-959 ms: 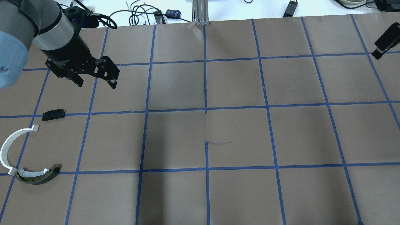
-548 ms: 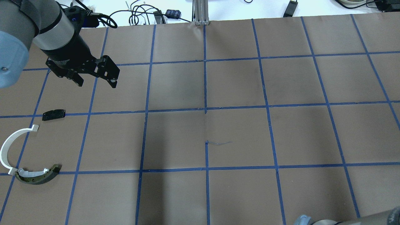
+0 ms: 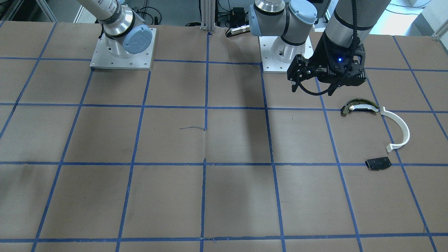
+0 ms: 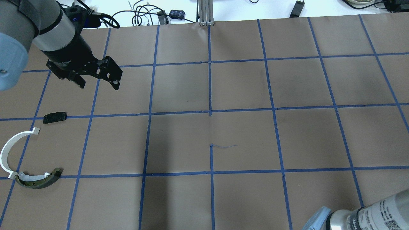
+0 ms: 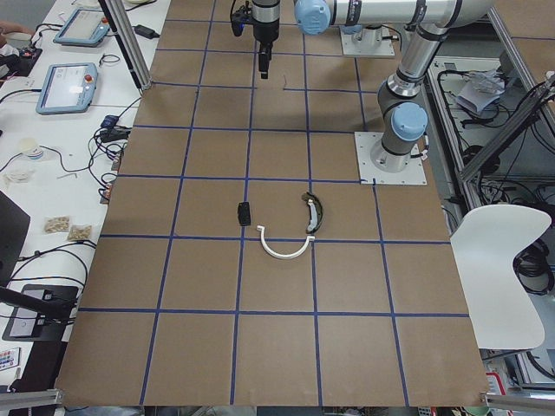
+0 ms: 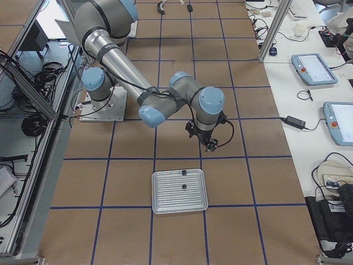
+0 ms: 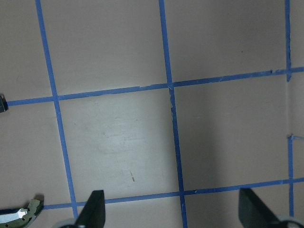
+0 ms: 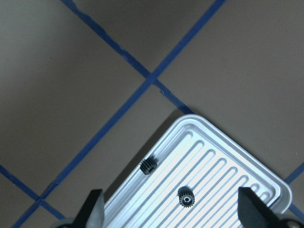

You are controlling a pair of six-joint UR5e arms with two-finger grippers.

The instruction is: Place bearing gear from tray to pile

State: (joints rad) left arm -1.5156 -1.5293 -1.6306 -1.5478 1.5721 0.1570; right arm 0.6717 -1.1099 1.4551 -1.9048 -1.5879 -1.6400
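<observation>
Two small dark bearing gears (image 8: 149,166) (image 8: 186,197) lie in a ribbed silver tray (image 8: 228,180), which also shows in the exterior right view (image 6: 180,207). My right gripper (image 8: 171,211) is open and empty and hovers just off the tray's corner (image 6: 210,146). The pile lies at the other end of the table: a white half-ring arc (image 4: 5,150), a dark curved piece with a white strip (image 4: 38,181) and a flat black plate (image 4: 55,117). My left gripper (image 4: 99,87) is open and empty, above the table short of the plate.
The table is brown paper with a blue tape grid (image 4: 210,111). My right arm's elbow (image 4: 367,217) shows at the overhead view's bottom right. Both arm bases (image 3: 122,52) (image 3: 285,52) stand at the robot's table edge. Cables (image 4: 143,14) lie beyond the far edge.
The right arm has swung out of the overhead view's top right, and its elbow has come in at the bottom right. The left arm and the pile have not moved.
</observation>
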